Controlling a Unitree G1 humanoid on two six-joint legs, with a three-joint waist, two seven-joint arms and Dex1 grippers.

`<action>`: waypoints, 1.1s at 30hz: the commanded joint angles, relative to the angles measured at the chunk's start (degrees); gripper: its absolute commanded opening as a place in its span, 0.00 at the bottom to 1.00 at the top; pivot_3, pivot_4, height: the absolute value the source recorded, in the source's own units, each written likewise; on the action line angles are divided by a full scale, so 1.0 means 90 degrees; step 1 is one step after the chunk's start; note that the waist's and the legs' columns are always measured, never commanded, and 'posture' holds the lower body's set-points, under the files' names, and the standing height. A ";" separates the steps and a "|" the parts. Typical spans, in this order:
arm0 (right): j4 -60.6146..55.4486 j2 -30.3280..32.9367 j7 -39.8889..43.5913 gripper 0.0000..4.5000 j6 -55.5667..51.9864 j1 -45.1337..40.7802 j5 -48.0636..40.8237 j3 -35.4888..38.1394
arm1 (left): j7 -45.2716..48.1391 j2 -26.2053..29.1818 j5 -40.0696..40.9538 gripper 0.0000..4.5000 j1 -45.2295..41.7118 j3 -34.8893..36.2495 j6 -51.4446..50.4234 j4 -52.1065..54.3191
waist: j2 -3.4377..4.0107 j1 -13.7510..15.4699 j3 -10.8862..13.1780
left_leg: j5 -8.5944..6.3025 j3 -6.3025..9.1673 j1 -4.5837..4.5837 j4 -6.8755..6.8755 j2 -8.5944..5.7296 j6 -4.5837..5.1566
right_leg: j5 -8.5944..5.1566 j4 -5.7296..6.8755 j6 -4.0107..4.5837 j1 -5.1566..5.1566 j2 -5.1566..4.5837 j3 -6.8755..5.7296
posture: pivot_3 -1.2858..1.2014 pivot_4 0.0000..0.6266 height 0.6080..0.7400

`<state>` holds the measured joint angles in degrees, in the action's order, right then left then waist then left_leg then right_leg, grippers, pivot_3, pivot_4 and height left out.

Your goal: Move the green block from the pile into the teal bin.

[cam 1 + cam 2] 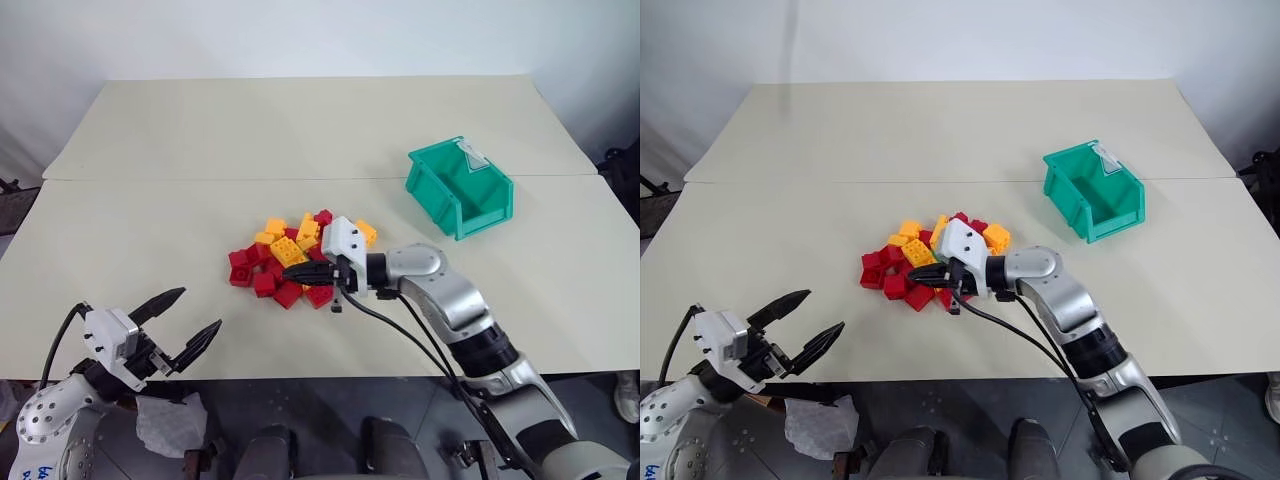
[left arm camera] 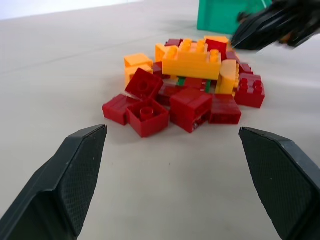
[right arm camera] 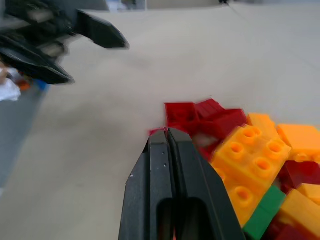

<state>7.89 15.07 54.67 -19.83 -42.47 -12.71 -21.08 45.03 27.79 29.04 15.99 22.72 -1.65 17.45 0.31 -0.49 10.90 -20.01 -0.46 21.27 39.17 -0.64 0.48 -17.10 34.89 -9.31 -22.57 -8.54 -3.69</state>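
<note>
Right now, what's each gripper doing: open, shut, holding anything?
Left gripper: open, holding nothing, at the near table edge.
Right gripper: shut over the pile, nothing visible between its fingers.

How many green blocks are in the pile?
1. The green block is tucked under a big yellow-orange brick in the pile; others may be hidden underneath.

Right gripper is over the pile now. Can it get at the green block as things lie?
Probably not yet. The green block lies wedged under a yellow-orange brick in the pile, only an edge showing. The right gripper is shut, empty, above the bricks.
</note>
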 commanded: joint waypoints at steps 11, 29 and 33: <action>0.2885 -0.0601 -0.1346 0.01 0.1866 -0.1321 0.1318 0.0301 | -0.0134 0.0086 0.0092 1.00 -0.0359 -0.0073 -0.0086 0.0117 | -0.0001 -0.0153 -0.0001 | -0.0001 0.0003 -0.0006 -0.0001 -0.0018 -0.0003 | 0.0000 0.0018 0.0001 -0.0003 0.0000 -0.0009 | 0.52 0.24 1.00; 0.0889 -0.0048 0.0511 0.01 0.1451 -0.0078 0.1275 -0.0054 | -0.0176 0.0068 0.0130 1.00 -0.0558 -0.0075 -0.0224 0.0093 | 0.0000 -0.0148 -0.0001 | -0.0003 0.0000 -0.0005 -0.0003 0.0015 -0.0006 | 0.0000 0.0011 0.0001 -0.0002 0.0002 -0.0015 | 0.52 0.24 1.00; 0.0549 0.0304 0.0886 0.01 0.1217 0.0030 0.1182 -0.0065 | -0.0171 0.0067 0.0150 1.00 -0.0596 -0.0055 -0.0230 0.0059 | -0.0001 -0.0120 -0.0001 | -0.0003 -0.0002 -0.0005 -0.0003 0.0015 -0.0006 | 0.0000 0.0010 0.0001 -0.0002 0.0002 -0.0015 | 0.52 0.24 1.00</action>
<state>14.63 16.32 61.03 -7.94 -43.22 -1.92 -21.57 43.53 28.06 29.19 10.45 21.32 -4.16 17.21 0.30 -1.57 10.89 -20.04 -0.46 21.23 39.15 -0.50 0.43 -17.10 34.97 -9.30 -22.58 -8.52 -3.82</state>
